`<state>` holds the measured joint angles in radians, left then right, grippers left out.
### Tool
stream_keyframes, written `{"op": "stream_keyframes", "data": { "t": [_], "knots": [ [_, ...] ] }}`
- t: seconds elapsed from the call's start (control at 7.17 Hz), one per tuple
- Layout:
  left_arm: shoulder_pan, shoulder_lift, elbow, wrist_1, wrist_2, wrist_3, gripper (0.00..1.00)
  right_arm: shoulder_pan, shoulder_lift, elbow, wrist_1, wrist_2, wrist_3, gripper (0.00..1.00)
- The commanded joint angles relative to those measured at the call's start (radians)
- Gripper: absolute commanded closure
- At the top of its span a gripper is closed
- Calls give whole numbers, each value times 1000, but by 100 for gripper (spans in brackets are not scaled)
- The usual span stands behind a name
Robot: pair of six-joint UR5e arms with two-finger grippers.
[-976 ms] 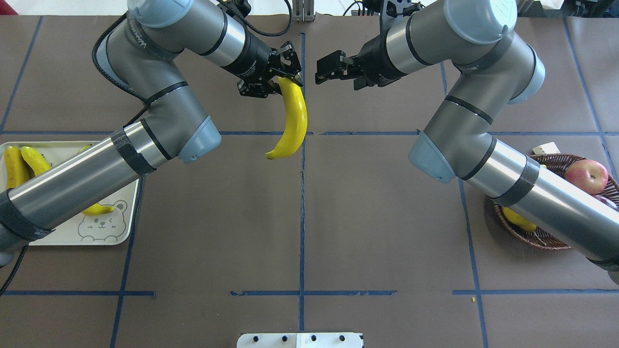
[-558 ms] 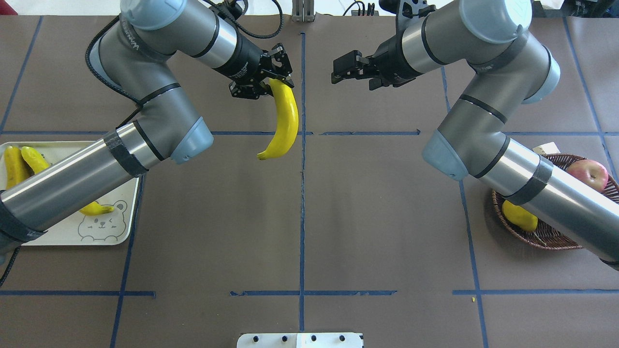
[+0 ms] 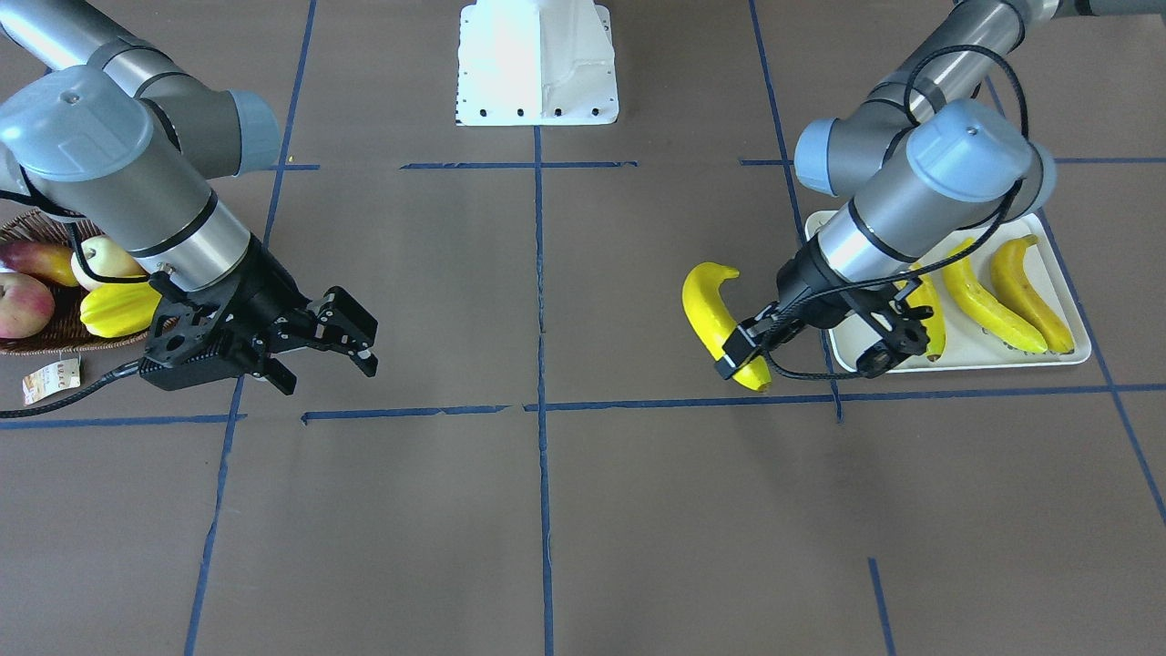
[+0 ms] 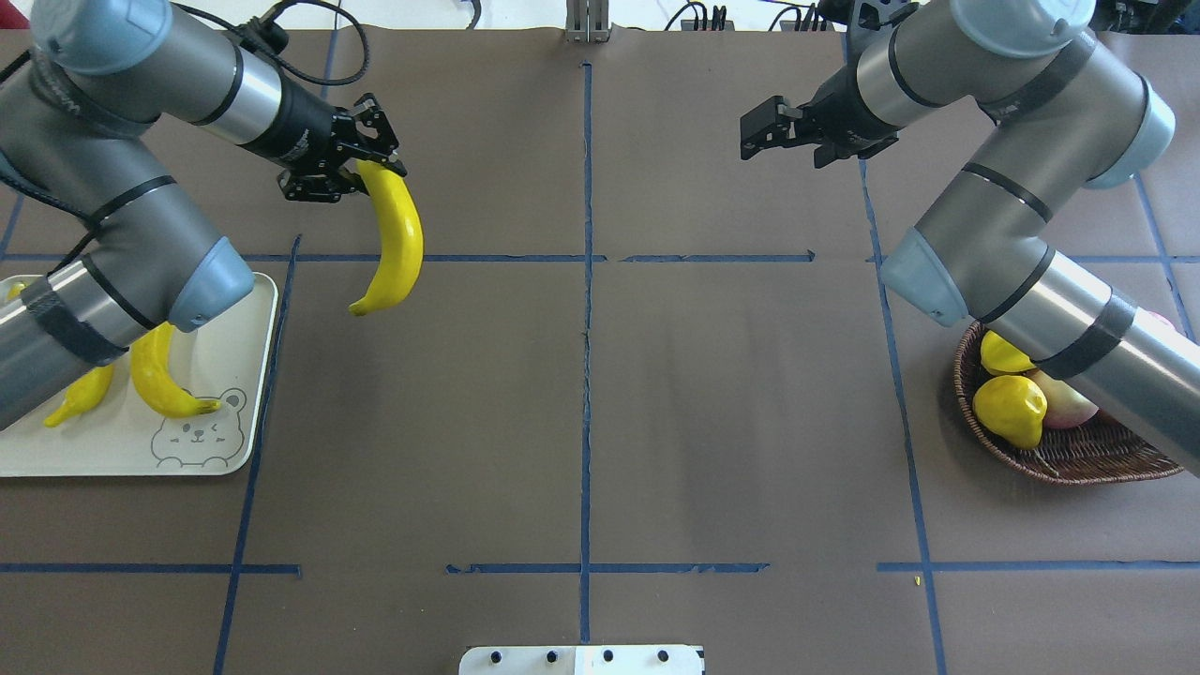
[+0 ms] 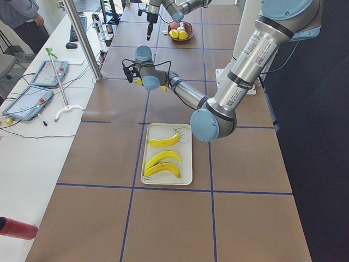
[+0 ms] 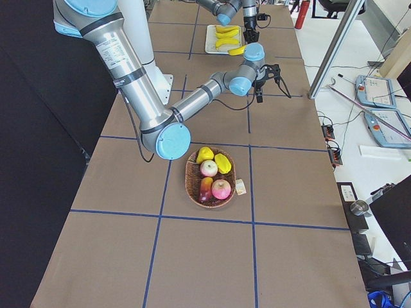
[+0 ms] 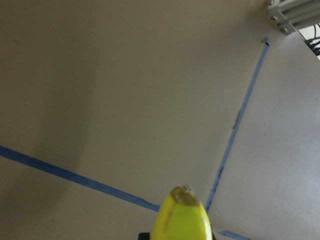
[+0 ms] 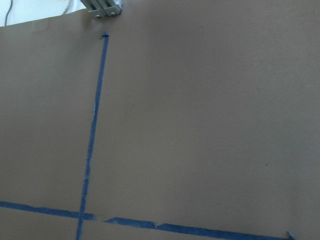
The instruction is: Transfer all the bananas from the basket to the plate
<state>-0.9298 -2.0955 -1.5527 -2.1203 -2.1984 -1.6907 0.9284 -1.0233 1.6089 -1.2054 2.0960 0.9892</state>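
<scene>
My left gripper (image 4: 361,173) is shut on the top end of a yellow banana (image 4: 398,244), which hangs above the table a little right of the plate (image 4: 234,459). The front view shows the same banana (image 3: 706,305) beside the plate's (image 3: 956,363) edge. Three bananas (image 5: 163,158) lie on the cream plate, partly under my left arm in the overhead view. My right gripper (image 4: 755,136) is open and empty at the far right of the table, well away from the wicker basket (image 4: 1059,459). The basket holds yellow stubby fruit (image 4: 1008,412) and apples (image 6: 221,188).
The robot's white base (image 3: 537,64) stands at the near middle edge. Blue tape lines (image 4: 586,281) grid the brown table cover. My right forearm crosses over the basket's right part. A side bench with tablets (image 5: 32,101) and a person runs along the far edge.
My left arm has swung left with the banana, from the table's centre line to near the plate. My right arm has drawn back to the right, uncovering more of the basket.
</scene>
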Motion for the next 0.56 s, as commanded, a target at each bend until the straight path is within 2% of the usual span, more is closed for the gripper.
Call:
{"op": "stream_keyframes", "data": {
  "t": [0.0, 0.42],
  "knots": [
    [-52, 69, -76, 181, 8, 14, 100, 50, -27, -6, -115, -7, -189, 0],
    [-55, 178, -75, 333, 8, 223, 98, 43, -43, -15, -115, -34, -208, 0]
  ]
}}
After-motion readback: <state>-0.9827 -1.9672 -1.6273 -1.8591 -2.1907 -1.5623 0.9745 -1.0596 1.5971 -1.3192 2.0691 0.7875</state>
